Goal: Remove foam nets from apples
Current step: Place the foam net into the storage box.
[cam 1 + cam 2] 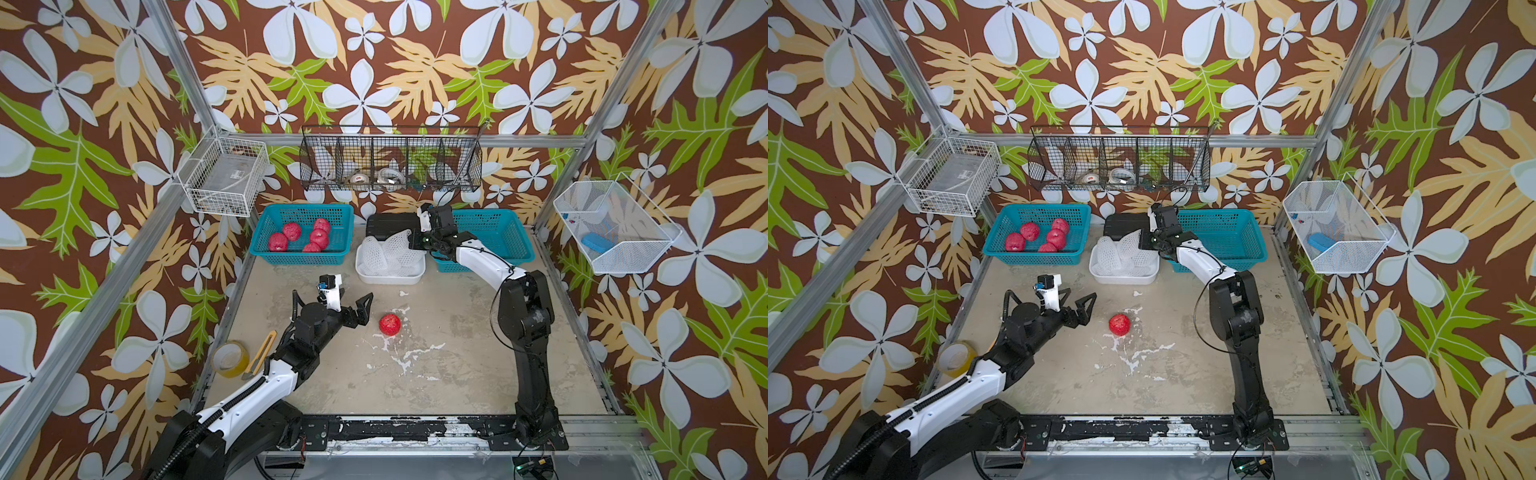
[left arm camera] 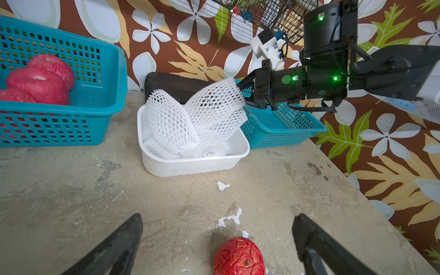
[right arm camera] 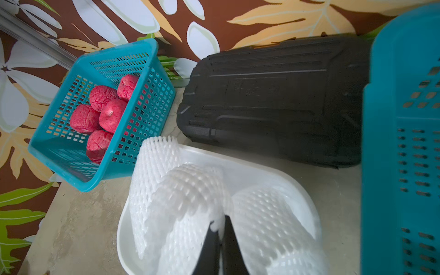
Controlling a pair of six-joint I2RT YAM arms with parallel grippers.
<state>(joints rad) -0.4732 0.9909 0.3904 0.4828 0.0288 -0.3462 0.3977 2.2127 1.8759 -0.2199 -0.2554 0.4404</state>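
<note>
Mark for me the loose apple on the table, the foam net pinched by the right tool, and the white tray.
loose apple [image 1: 390, 324]: in a top view, centre of its red skin.
foam net [image 2: 215, 104]: left wrist view, middle of the raised sleeve's mesh.
white tray [image 2: 190, 167]: left wrist view, bare front wall.

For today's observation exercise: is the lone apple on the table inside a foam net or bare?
Bare. The apple shows plain red skin with no white mesh; the foam nets are heaped in the white tray.
</note>
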